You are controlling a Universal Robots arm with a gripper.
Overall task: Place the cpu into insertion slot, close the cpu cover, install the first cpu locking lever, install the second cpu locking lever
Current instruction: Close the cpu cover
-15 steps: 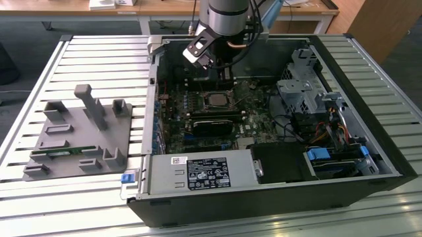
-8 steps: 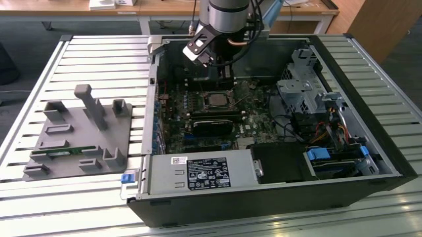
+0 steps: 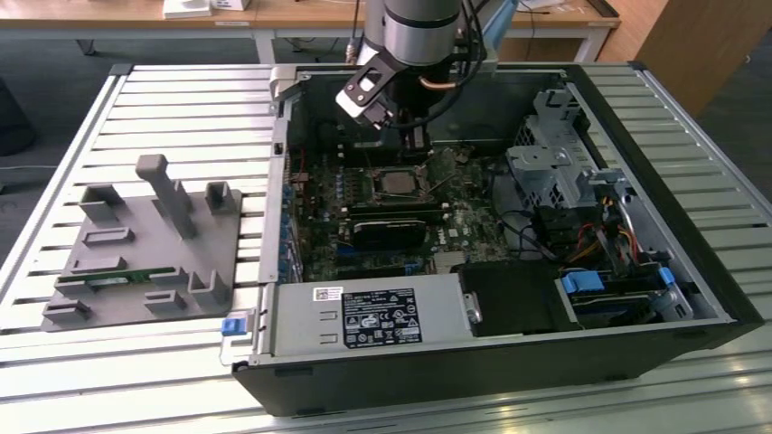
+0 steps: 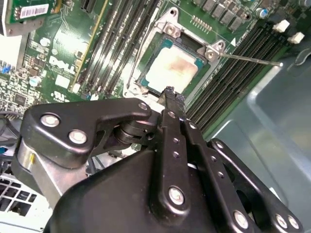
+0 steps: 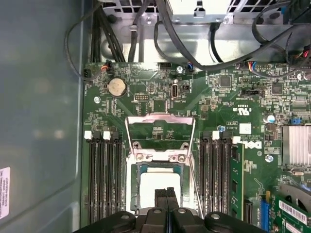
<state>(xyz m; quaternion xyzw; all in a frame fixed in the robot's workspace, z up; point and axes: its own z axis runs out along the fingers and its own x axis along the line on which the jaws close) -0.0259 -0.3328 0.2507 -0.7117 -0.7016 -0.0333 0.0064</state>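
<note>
The tool (image 4: 170, 94) is closed on nothing, close by the cpu (image 4: 172, 70); a hard bump could knock the cpu crooked.

Pale silver cpu (image 4: 170, 70) seated in insertion slot (image 5: 132, 189), cpu cover (image 5: 160, 119) hinged open

Exterior view high above the open case (image 3: 483, 380), both wrist views close, sharing the insertion slot (image 4: 166, 44) (image 5: 160, 167)
</note>
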